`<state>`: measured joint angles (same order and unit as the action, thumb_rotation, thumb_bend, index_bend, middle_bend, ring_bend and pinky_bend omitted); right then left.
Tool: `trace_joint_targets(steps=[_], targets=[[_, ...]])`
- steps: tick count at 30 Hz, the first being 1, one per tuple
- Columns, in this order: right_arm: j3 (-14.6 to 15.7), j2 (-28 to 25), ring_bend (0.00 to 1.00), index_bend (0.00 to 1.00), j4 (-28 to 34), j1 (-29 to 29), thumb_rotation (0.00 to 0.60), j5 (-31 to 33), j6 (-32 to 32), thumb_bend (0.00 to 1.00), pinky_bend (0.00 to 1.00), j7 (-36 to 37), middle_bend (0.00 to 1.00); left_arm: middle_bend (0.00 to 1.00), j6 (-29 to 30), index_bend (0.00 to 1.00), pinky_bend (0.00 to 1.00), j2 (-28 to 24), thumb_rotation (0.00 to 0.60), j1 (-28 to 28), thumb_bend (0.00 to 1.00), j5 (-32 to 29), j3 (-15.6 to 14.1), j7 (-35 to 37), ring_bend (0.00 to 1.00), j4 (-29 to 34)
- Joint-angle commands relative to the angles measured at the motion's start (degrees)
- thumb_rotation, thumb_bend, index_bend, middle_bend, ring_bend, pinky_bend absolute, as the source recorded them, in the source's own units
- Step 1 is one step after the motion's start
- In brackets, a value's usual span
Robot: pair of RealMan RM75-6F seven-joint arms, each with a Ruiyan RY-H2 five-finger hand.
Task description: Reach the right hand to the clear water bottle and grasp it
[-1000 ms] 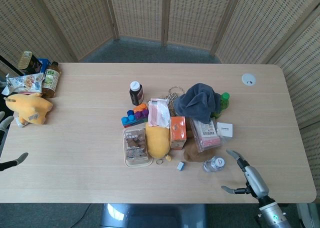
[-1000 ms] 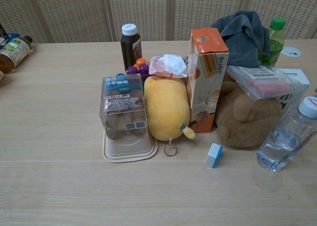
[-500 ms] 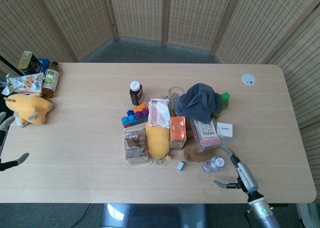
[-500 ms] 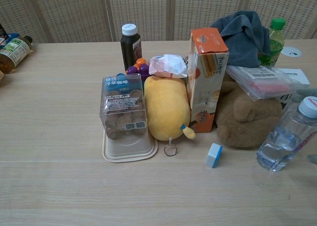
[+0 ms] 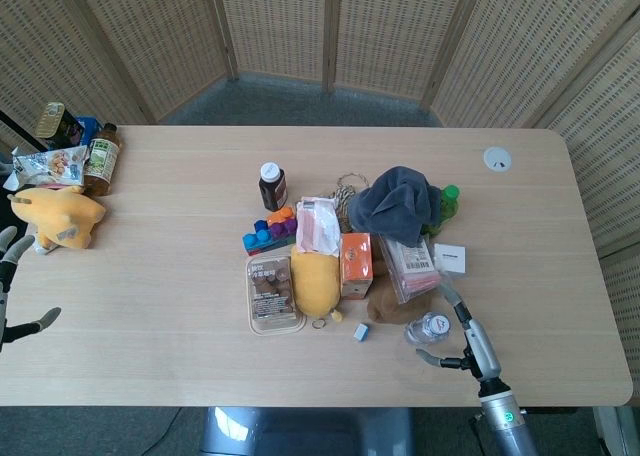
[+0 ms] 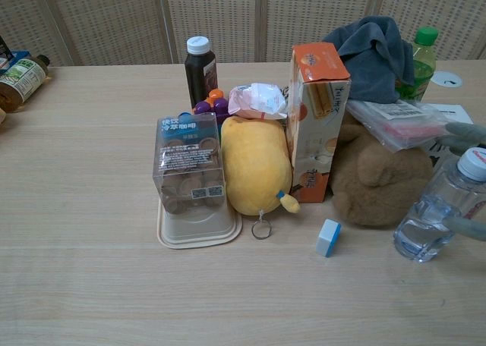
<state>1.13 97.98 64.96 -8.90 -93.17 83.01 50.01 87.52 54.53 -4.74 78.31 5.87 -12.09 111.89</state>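
Near the table's (image 5: 150, 366) front-right edge, the right robot hand (image 5: 462, 342), fingers apart, flanks the clear plastic water bottle (image 5: 428, 328) without gripping it.

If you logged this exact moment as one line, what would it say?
step: reach | right hand: open, fingers flanking clear plastic water bottle, not gripping | left hand: open, idle | bottle: upright beside brown plush toy

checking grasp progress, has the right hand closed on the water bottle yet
No, in the head view the right hand sits beside the water bottle with its fingers spread either side of it, not wrapped around it.
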Motion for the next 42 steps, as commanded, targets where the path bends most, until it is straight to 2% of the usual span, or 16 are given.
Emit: trace_joint_targets(steps=[1,2,3,4,5,6,9,13,16,20,26,32,42], targets=[[-0.63,1.90,0.00,0.00,-1.95,0.13,0.600,0.42,0.98,0.00,0.00,0.69,0.01,0.00,0.04,0.14,0.00,0.02,0.600,0.00,0.00,-0.11,0.06,-0.03,0.00,-0.04],[-0.69,2.31,0.00,0.00,-2.31,0.19,0.600,0.38,1.34,0.00,0.00,0.93,0.05,0.00,0.07,0.14,0.00,0.01,0.600,0.00,0.00,-0.13,0.10,0.01,0.00,-0.04],[-1.04,3.02,0.02,0.02,-2.87,0.31,0.600,0.47,2.08,0.00,0.00,1.00,0.15,0.00,0.12,0.14,0.00,0.00,0.600,0.02,0.00,-0.17,0.14,0.07,0.00,-0.05],[-1.30,3.67,0.07,0.08,-3.46,0.39,0.600,0.54,2.59,0.00,0.03,0.65,0.29,0.00,0.16,0.14,0.00,-0.02,0.600,0.03,0.00,-0.18,0.17,0.13,0.00,-0.06],[-1.27,4.16,0.12,0.12,-3.95,0.44,0.600,0.46,2.86,0.00,0.06,0.40,0.37,0.00,0.22,0.14,0.00,-0.04,0.600,0.04,0.00,-0.19,0.21,0.17,0.00,-0.08],[-1.11,4.46,0.22,0.22,-4.24,0.51,0.600,0.27,3.14,0.00,0.14,0.47,0.49,0.00,0.26,0.14,0.00,-0.03,0.600,0.05,0.00,-0.21,0.24,0.17,0.00,-0.10],[-0.96,5.84,0.45,0.45,-5.78,0.93,0.600,0.00,4.45,0.00,0.36,0.41,0.74,0.00,0.29,0.14,0.00,-0.07,0.600,0.07,0.00,-0.25,0.28,0.27,0.00,-0.13],[-1.19,7.34,0.64,0.65,-8.00,1.34,0.600,0.49,5.14,0.00,0.56,0.72,0.93,0.00,0.38,0.14,0.00,-0.16,0.600,0.13,0.00,-0.17,0.28,0.41,0.00,-0.07],[-1.43,7.79,0.68,0.70,-9.13,1.59,0.600,0.82,5.66,0.00,0.61,1.20,0.97,0.00,0.46,0.14,0.00,-0.24,0.600,0.18,0.00,-0.24,0.34,0.52,0.00,-0.08],[-1.91,7.61,0.69,0.71,-9.25,1.57,0.600,0.65,6.95,0.00,0.63,1.39,0.98,0.00,0.27,0.14,0.00,-0.28,0.600,0.13,0.00,-0.32,0.32,0.64,0.00,0.00],[-3.26,5.76,0.70,0.71,-4.97,0.49,0.600,-0.67,9.58,0.00,0.63,-1.11,0.99,0.00,0.17,0.14,0.00,-0.26,0.600,0.14,0.00,-0.22,0.22,0.70,0.00,0.15],[-5.90,1.31,0.70,0.70,4.94,-1.50,0.600,-2.46,12.09,0.00,0.63,-6.51,0.98,0.00,0.30,0.14,0.00,-0.60,0.600,0.25,0.00,-0.32,0.36,1.29,0.00,0.38],[-11.78,-8.07,0.70,0.70,26.88,-5.29,0.600,-5.48,13.12,0.00,0.63,-20.52,0.98,0.00,-0.09,0.14,0.00,-0.67,0.600,0.19,0.00,-0.19,0.13,1.36,0.00,0.66]])
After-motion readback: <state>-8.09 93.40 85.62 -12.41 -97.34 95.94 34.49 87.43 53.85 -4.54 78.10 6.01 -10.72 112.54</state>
